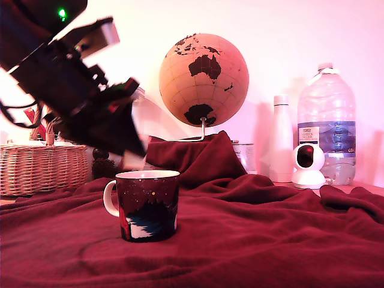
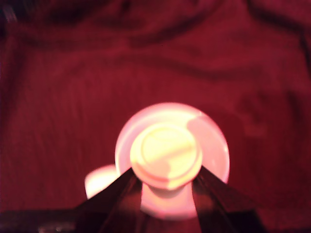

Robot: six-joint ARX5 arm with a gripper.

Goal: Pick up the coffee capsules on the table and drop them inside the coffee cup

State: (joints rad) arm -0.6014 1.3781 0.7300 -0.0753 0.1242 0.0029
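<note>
The coffee cup [image 1: 147, 205] stood upright on the table [image 1: 264, 240], near its front edge and toward the exterior view's left, its white handle turned to that view's left and rumpled red blanket lying bare on every side of it. The arm [image 1: 66, 78] slanted down from the exterior view's upper left corner, a green light lit on its housing, and the gripper [image 1: 133, 157] ended just above and behind the cup's rim, blurred. In the wrist view the gripper's [image 2: 166, 182] two dark fingers [image 2: 114, 194] were closed against opposite sides of the coffee capsule [image 2: 166, 155], which hung flat face toward the camera directly over the pale mouth of the cup [image 2: 214, 145], with the white handle showing beside one finger. Behind the cup the blanket rose in a fold toward the table's back edge. Along that edge stood a wicker basket [image 1: 42, 168] at the exterior view's left, a globe [image 1: 204, 78] near the middle, and a white bottle [image 1: 281, 141], a small white camera [image 1: 308, 165] and a large water bottle [image 1: 327, 120] at its right.
</note>
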